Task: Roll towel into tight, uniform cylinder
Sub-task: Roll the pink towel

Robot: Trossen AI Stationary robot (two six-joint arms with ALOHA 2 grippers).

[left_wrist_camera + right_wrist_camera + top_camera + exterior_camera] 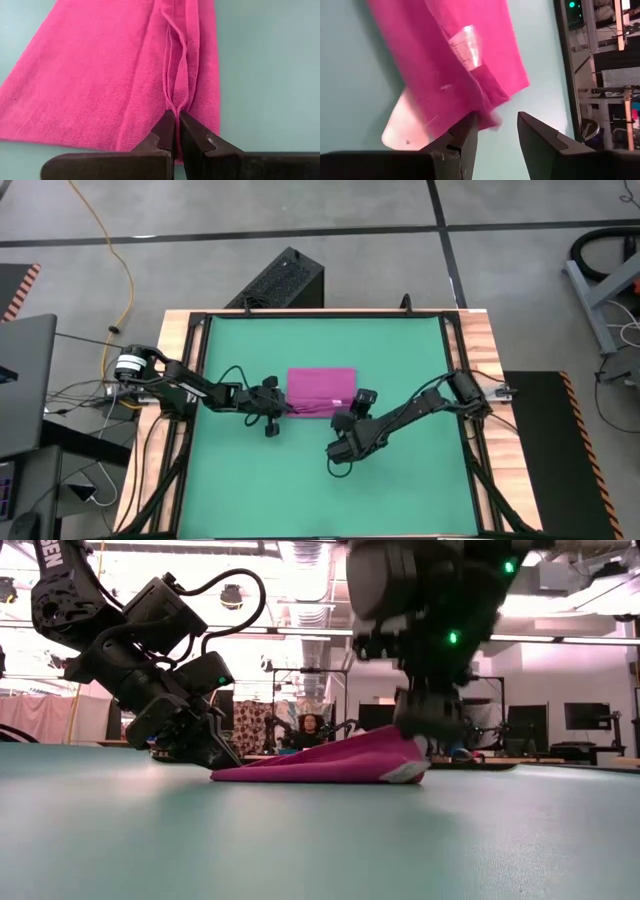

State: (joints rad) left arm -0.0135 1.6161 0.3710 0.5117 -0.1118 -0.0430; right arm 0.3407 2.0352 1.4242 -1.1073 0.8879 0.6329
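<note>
- Pink towel [321, 391] lies folded flat near the middle of the green mat [250, 490], between the two arms; not yet a cylinder.
- High view: towel shows as a rough rectangle, with a darker crease running along its near part.
- Left gripper [176, 122] is at the towel's left edge, clenched on a thin pinch of cloth; left wrist view shows the two dark fingers [165, 131] pressed together with pleats of fabric running away from the tips.
- Low view: left gripper [205, 750] is low, tips down at the mat where the towel's edge tapers to a thin point.
- Right gripper [352, 402] is at the towel's right near corner.
- Right wrist view: one finger [465, 137] is against the cloth's corner and the other stands clear to the side over bare mat; jaws apart. Cannot tell if the cloth is really grasped.
- White tag [465, 46] is on the towel, near the corner by the right gripper.
- Low view: towel's right end is lifted higher than the left, forming a wedge, white patch at that raised end under the right arm.
- Person [311, 727] seated in the room, far behind the table.
- Wooden table [482, 340] border shows around the mat.
</note>
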